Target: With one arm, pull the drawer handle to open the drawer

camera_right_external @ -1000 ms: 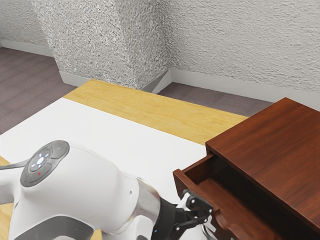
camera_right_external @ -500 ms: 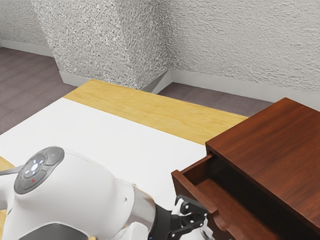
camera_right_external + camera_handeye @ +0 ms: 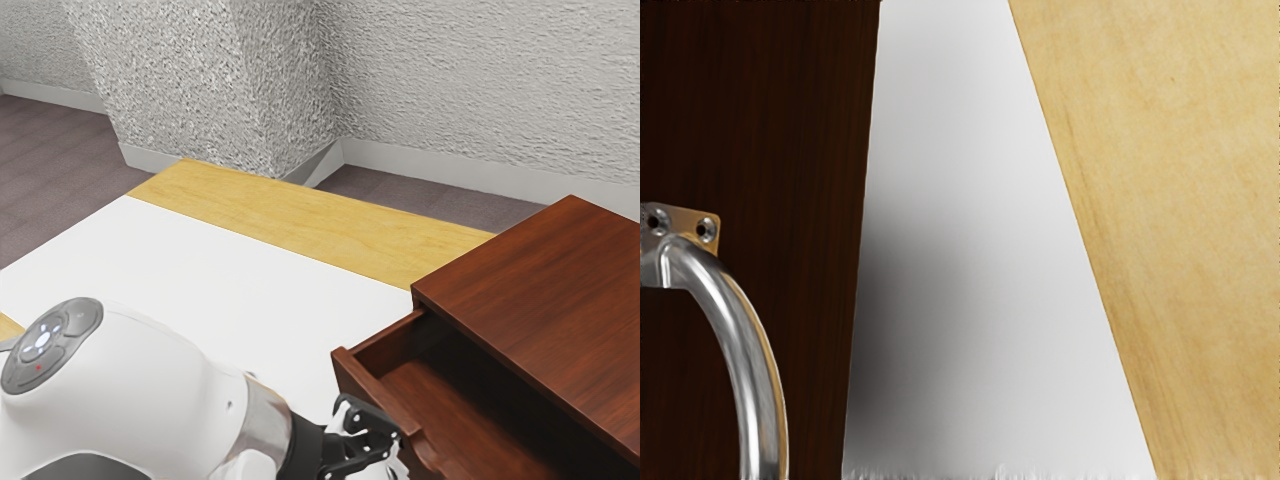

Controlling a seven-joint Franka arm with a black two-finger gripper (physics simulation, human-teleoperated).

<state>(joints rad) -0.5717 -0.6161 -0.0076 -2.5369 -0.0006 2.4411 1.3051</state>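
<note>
Steel handle point(image 3: 735, 340) in wrist view; exterior view shows drawer point(image 3: 440, 400) open.

I am watching the drawer point(image 3: 395, 385) standing partly pulled out of its dark reddish-brown wooden cabinet point(image 3: 545, 300), its hollow inside lying open to view from above. The cabinet is sitting on the white part of the desk point(image 3: 200, 270), toward the exterior view's right. In the wrist view, the handle point(image 3: 735, 340) is showing as a curved, polished metal bar arching off the drawer's dark front, fixed there by a tan plate with two screws.
</note>
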